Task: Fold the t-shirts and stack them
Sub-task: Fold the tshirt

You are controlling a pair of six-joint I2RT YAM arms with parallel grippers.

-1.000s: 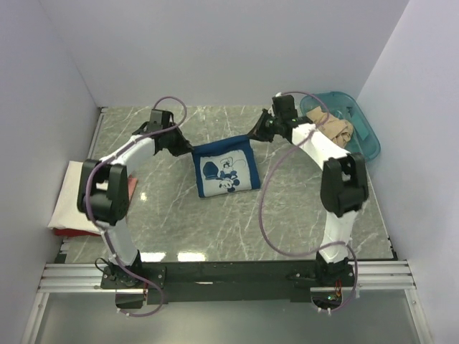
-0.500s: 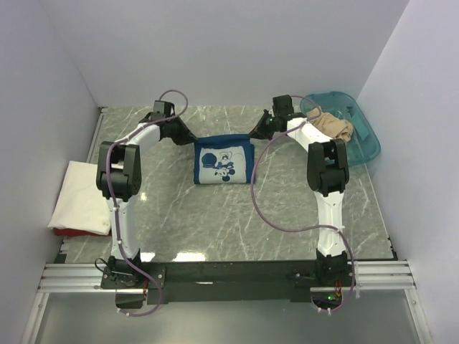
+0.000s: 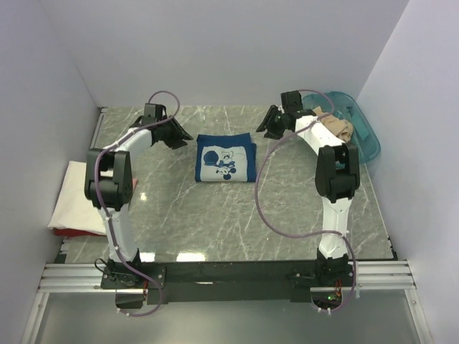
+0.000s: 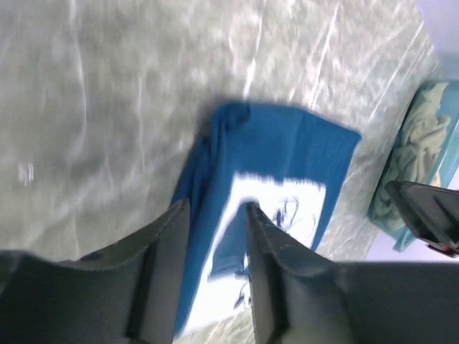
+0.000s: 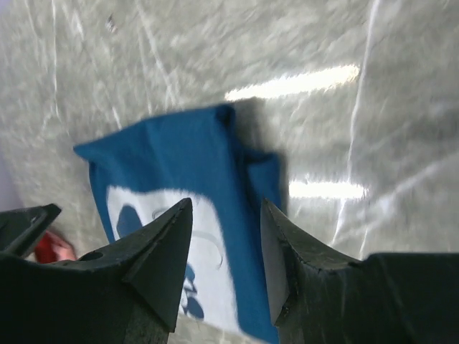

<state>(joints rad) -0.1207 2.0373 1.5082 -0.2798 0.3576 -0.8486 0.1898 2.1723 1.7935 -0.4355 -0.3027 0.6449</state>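
Lying flat just past the middle of the counter (image 3: 186, 215), toward 12 o'clock, the navy t-shirt (image 3: 226, 159) is a compact rectangle with its pale print face up, edges fairly square. That shape suggests its fold is partly done and it still needs folding shorter before moving to the stack.

At the shirt's 10 o'clock corner is the left tool (image 3: 181, 136), and at its 2 o'clock corner the right tool (image 3: 267, 129). Both are just clear of the cloth. Each wrist view shows the fingers apart with nothing between them, the blue fabric lying on the marble below. Placed symmetrically at the far corners, they look positioned for handling the shirt's far edge as a pair, which keeps soft cloth from skewing.

Off at 9 o'clock, the cream-white t-shirt (image 3: 79, 193) lies flat over a red item (image 3: 72, 231), probably the base of the stack, kept to the side so the middle is free for folding.

At 2 o'clock, the tan-beige t-shirt (image 3: 337, 129) sits bunched in the teal tub (image 3: 366, 140), unfolded and likely the last to do.
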